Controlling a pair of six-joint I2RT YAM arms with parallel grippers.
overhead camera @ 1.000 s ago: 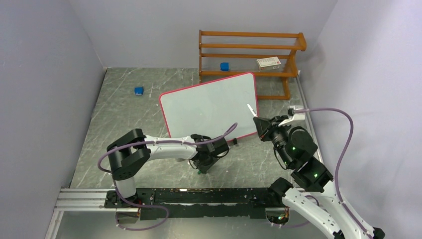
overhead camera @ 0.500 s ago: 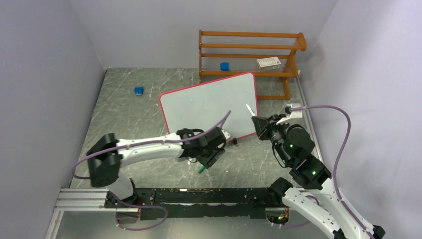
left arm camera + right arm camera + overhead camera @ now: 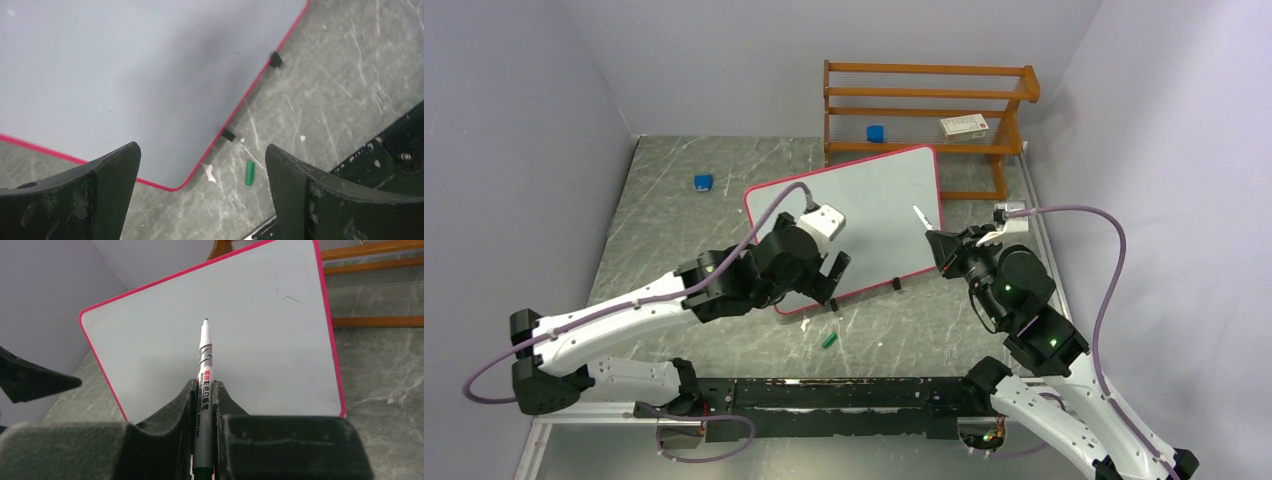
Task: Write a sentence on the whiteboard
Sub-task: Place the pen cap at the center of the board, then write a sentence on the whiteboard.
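The whiteboard (image 3: 864, 205) lies askew at the middle of the tabletop (image 3: 674, 230), its far right corner near the wooden rack (image 3: 924, 95) and its near edge resting on small black feet. The left fingers (image 3: 840, 265) hang spread wide and empty above the board's near left corner, with a small green cylinder (image 3: 829, 341) lying on the tabletop just near of that corner. The right fingers (image 3: 942, 245), by the board's right edge, are clamped on a marker (image 3: 921, 216) whose uncapped tip points out over the whiteboard.
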